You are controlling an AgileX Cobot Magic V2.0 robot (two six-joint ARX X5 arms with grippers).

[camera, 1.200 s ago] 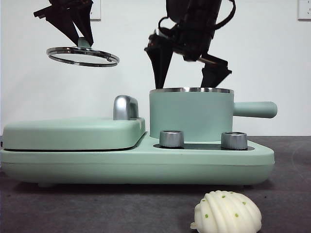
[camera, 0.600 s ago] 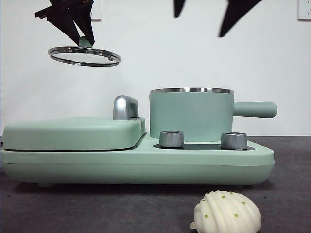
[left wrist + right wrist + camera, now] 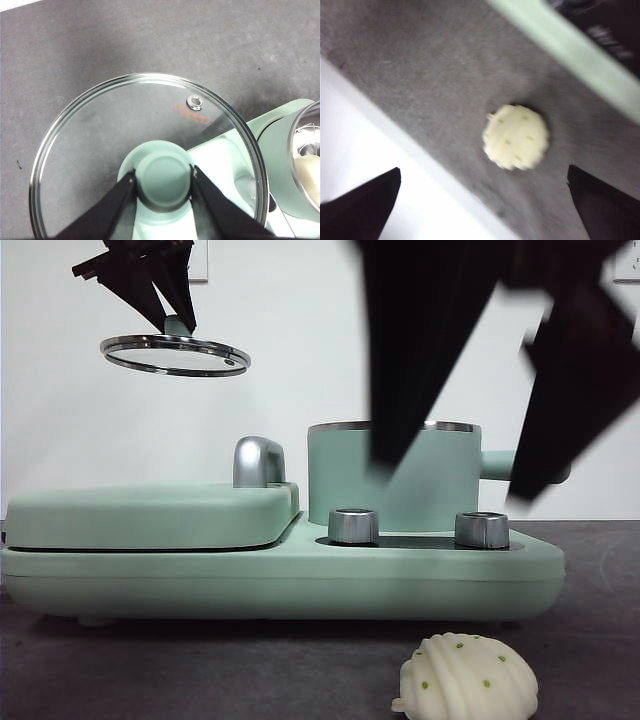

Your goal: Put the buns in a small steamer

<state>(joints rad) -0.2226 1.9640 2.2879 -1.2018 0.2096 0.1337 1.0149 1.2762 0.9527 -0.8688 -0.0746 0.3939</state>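
Dark grey tabletop, white wall behind: lid up, one bun left to fetch.

Your right gripper (image 3: 465, 475) fills the upper right of the front view, jaws spread wide and empty, over the shell-shaped bun (image 3: 466, 677) at bottom right. Your left gripper (image 3: 163, 181) clamps the lid's knob (image 3: 163, 181), holding the lid (image 3: 175, 355) high at upper left. The steamer (image 3: 392, 478) sits open at centre. Watch it: the wrist picture is blurred, and a misjudged descent could squash or nudge that soft bun.
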